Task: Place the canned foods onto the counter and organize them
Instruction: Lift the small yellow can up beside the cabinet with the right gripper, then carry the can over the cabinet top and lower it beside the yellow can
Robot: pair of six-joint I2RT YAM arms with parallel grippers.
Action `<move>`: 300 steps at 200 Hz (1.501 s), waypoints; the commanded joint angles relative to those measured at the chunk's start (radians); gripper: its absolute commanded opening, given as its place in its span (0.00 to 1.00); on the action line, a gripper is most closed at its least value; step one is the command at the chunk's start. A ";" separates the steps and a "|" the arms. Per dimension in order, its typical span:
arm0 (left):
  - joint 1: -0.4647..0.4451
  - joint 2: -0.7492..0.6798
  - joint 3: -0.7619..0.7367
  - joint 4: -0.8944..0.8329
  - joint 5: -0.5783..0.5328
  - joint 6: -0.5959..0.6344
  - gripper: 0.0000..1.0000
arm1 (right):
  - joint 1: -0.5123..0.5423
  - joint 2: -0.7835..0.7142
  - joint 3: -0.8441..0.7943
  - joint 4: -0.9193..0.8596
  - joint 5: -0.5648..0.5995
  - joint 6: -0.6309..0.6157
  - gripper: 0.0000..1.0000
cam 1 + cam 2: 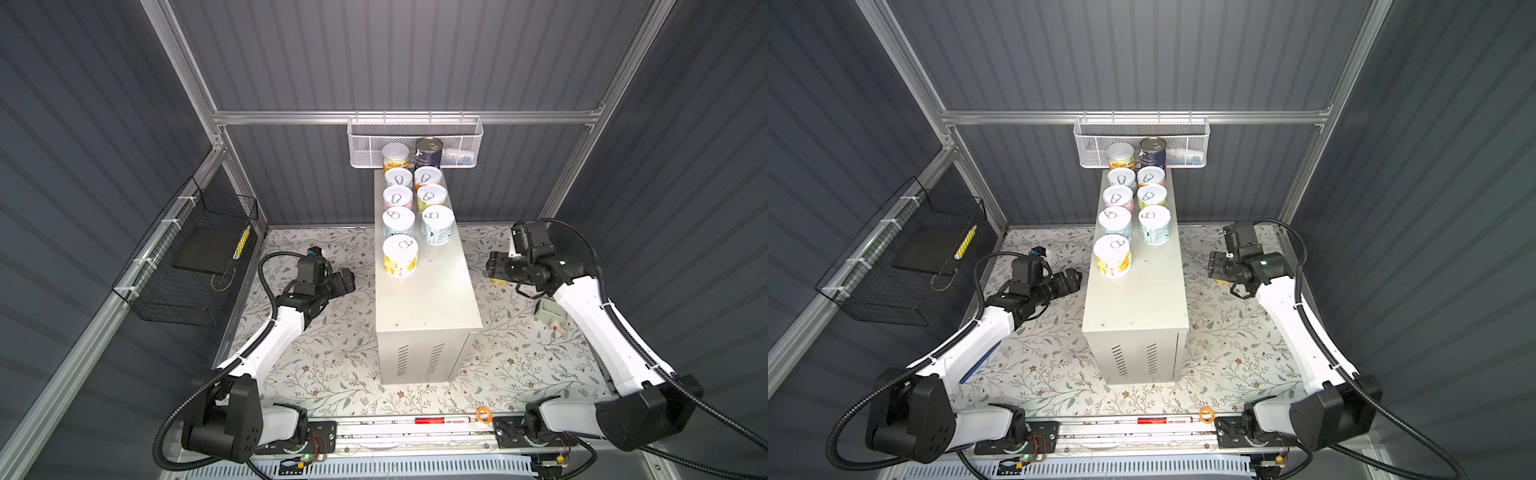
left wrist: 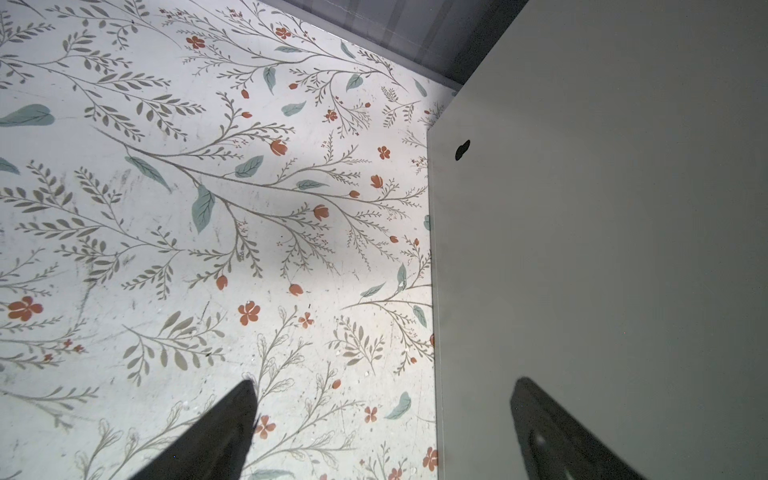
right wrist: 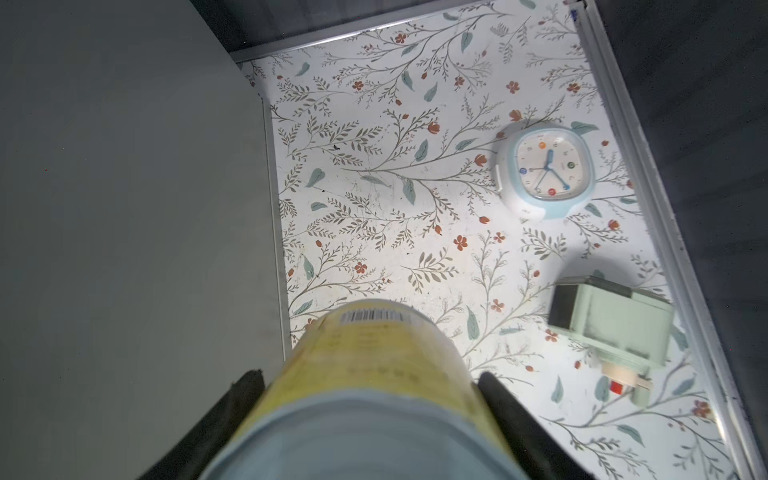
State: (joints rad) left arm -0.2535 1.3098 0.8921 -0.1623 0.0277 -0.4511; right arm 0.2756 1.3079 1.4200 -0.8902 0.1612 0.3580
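The left gripper (image 1: 348, 284) hung just left of the counter (image 1: 428, 299), low beside its wall, jaws wide apart and empty. On the counter's flat top, 9 cans (image 1: 398, 220) stood upright in 2 rows toward the far end. Right of it, the right gripper (image 3: 368, 380) was clamped on a yellow can (image 3: 365, 332) above the floral tabletop (image 3: 374, 216).

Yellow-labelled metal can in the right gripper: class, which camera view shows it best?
Right wrist view: the yellow-labelled metal can fills the foreground inside the right gripper. Both top views show only a yellow sliver; the left wrist view, nothing.
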 commanded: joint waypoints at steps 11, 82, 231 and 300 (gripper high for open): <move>0.000 -0.014 0.054 -0.032 0.014 0.029 0.96 | 0.055 -0.044 0.168 -0.139 0.030 -0.037 0.00; -0.025 -0.064 0.144 -0.139 -0.023 0.053 0.96 | 0.205 -0.020 0.468 -0.272 0.071 -0.086 0.00; -0.044 -0.173 0.231 -0.272 -0.074 0.094 0.96 | 0.487 0.200 0.782 -0.379 0.010 -0.139 0.00; -0.044 -0.178 0.225 -0.267 -0.078 0.098 0.96 | 0.507 0.271 0.842 -0.386 -0.009 -0.152 0.00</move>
State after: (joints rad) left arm -0.2893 1.1530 1.1225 -0.4263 -0.0345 -0.3733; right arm 0.7780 1.5726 2.2124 -1.3041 0.1574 0.2207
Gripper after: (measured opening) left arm 0.959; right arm 0.755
